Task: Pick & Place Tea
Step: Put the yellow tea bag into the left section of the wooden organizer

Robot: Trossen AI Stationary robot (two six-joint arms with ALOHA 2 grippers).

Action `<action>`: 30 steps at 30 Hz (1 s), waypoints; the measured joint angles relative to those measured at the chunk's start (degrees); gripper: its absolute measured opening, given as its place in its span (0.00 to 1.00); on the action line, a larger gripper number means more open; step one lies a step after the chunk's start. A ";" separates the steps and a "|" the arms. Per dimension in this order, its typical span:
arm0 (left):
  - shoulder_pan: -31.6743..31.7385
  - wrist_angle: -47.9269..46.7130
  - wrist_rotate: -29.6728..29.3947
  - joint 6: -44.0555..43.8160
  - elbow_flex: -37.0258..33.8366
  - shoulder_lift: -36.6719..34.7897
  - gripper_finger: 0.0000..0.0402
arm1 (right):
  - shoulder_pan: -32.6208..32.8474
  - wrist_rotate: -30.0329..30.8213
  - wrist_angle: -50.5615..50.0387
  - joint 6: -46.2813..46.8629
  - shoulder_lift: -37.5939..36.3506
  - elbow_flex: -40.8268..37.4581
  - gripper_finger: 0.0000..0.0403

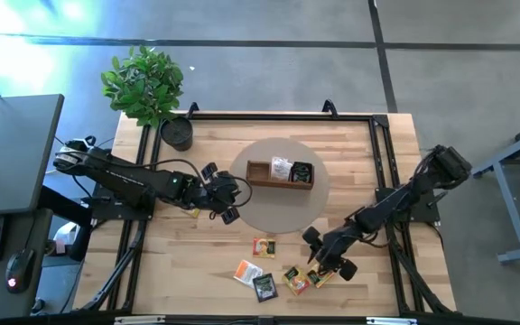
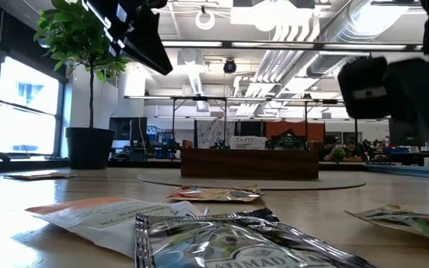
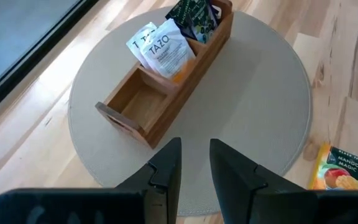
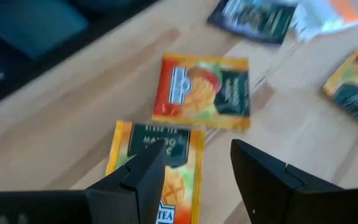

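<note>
While my right hand [image 1: 325, 255] hangs low over the front of the table [image 1: 197, 262] with its fingers [image 4: 263, 177] partly open and nothing between them, my left hand [image 1: 227, 200] waits at the left edge of the round mat [image 1: 273, 217], its fingers [image 3: 166, 171] narrowly apart and empty. From above I count five tea packets lying loose on the wood near the front edge: a red-and-orange one [image 1: 264, 247] closest to the mat, a white-and-orange one [image 1: 247, 271], a black one [image 1: 265, 287], and two yellow ones [image 1: 296, 279] just beside my right hand. My right wrist view shows one yellow mango packet [image 4: 160, 165] directly under my partly open fingers, touching the red-and-orange packet [image 4: 202, 91] beyond it. One wooden tray [image 1: 262, 178] with three compartments sits in the middle of the mat. Its end compartment nearest my left hand is bare wood, the middle one holds two white packets [image 3: 159, 50] standing upright, and the far one holds dark packets [image 3: 193, 14] whose number I cannot tell. One potted plant [image 1: 147, 86] stands at the table's back left corner.
</note>
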 joint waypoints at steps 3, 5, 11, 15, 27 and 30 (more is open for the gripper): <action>0.00 -0.14 0.29 0.02 0.00 0.00 0.21 | 0.21 -0.39 -0.09 -0.31 4.16 2.50 0.45; 0.00 -0.21 0.29 0.04 0.00 0.00 0.21 | 0.20 -0.49 -1.04 -0.44 6.49 4.45 0.45; -0.02 -0.48 0.32 0.12 0.00 0.00 0.21 | -1.66 -1.19 -7.06 -0.65 10.32 7.66 0.44; -0.02 -0.49 1.42 3.55 0.00 0.00 0.21 | -2.13 -1.59 -7.10 0.89 12.11 7.97 0.44; -0.02 -0.49 1.98 5.64 0.00 0.00 0.21 | -2.08 -0.22 -9.19 0.53 13.45 8.04 0.22; -0.02 -0.47 1.98 5.64 0.00 0.00 0.21 | -2.93 -0.78 -9.50 2.63 13.48 8.06 0.09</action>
